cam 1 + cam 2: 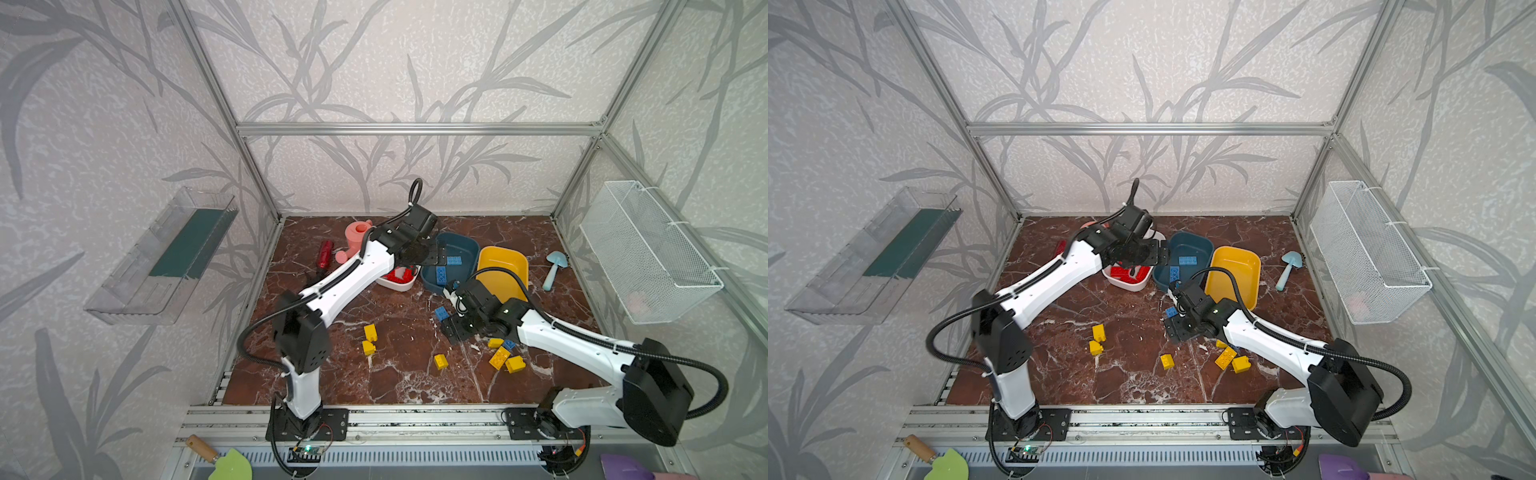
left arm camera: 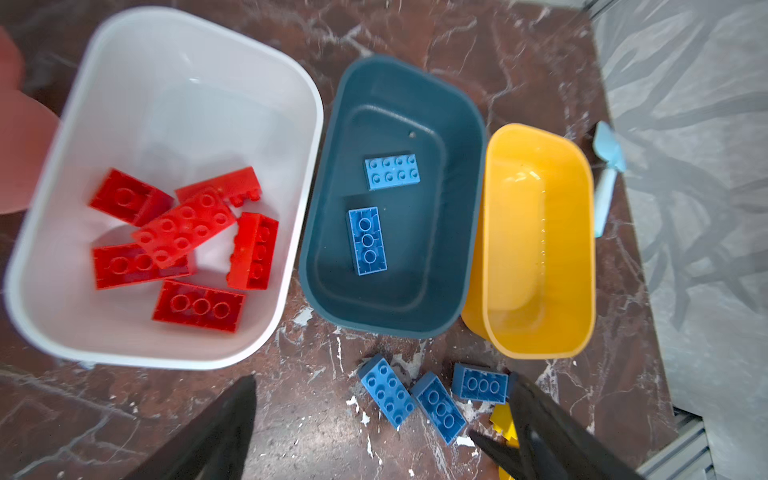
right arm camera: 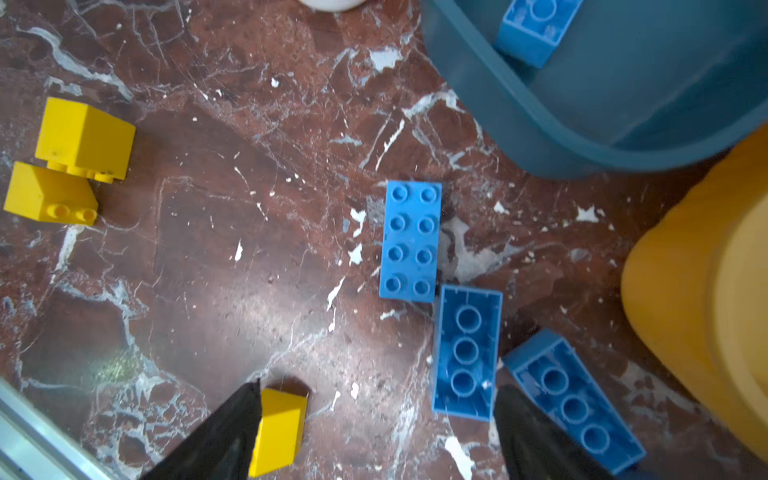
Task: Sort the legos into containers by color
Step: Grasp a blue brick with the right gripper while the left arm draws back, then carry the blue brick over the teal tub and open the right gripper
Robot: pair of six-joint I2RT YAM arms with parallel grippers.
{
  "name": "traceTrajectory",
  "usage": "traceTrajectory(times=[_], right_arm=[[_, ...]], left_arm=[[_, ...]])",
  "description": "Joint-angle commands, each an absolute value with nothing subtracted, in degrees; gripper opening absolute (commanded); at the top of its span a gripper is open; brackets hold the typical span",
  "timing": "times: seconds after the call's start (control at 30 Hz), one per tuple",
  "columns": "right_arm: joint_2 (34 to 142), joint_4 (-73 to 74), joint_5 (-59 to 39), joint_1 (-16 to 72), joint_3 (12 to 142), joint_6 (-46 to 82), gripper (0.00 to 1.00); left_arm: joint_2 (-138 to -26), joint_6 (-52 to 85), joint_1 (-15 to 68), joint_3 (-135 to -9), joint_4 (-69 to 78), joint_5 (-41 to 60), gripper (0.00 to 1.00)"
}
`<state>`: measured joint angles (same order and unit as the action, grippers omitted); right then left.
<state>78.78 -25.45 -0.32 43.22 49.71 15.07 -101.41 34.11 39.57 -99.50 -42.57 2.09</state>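
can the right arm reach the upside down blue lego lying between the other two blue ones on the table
Probably yes: the right hand hangs open over that blue lego, whose top is bare. Its neighbours, the studs-up lego and hollow-up lego, sit close and could get nudged.

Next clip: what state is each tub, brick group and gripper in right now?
white tub: holds red bricks only
teal tub: holds two blue bricks
yellow tub: empty
loose blue bricks: unsorted on the table
loose yellow bricks: scattered on the table
left gripper: jaws open, empty
right gripper: jaws open, empty
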Motion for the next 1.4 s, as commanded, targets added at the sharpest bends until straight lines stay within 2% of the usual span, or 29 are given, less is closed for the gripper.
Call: traceTrajectory(times=[0.0, 0.33, 0.57, 0.83, 0.93, 1.0, 1.07, 1.17, 1.37], right_arm=[[82.67, -23.10, -0.63, 43.38, 53.55, 13.75, 0.87], [96.36, -26.14, -0.55, 43.33, 61.74, 13.14, 0.76], [102.12, -26.85, 1.80, 43.34, 63.68, 13.54, 0.74], [104.08, -26.56, 1.41, 43.42, 63.60, 14.15, 0.62], [103.38, -27.01, 1.49, 43.42, 63.80, 14.26, 0.53], [102.69, -27.86, 1.73, 43.42, 64.62, 14.19, 0.46], [101.99, -29.54, 1.85, 43.45, 66.00, 14.06, 0.44], [100.00, -31.66, 1.33, 43.47, 68.17, 14.00, 0.34], [95.02, -33.37, 1.54, 42.78, 73.05, 14.20, 0.32]], left_arm=[[-93.29, 35.17, 39.29, -89.27, -38.98, -1.76, 0.98], [-72.16, 33.38, 39.38, -65.73, -38.71, -9.20, 0.99], [-59.32, 31.73, 39.38, -52.99, -31.58, -11.20, 0.99], [-56.85, 28.99, 39.40, -49.57, -32.17, -10.50, 0.99], [-58.15, 29.11, 39.39, -52.25, -37.14, -10.14, 0.99], [-57.82, 28.64, 39.38, -51.99, -36.57, -8.43, 0.98], [-56.64, 27.77, 39.38, -50.64, -34.58, -5.49, 0.97], [-55.51, 27.11, 39.38, -48.98, -32.98, -2.68, 0.97], [-54.05, 27.28, 39.55, -46.54, -32.06, 0.03, 0.97]])
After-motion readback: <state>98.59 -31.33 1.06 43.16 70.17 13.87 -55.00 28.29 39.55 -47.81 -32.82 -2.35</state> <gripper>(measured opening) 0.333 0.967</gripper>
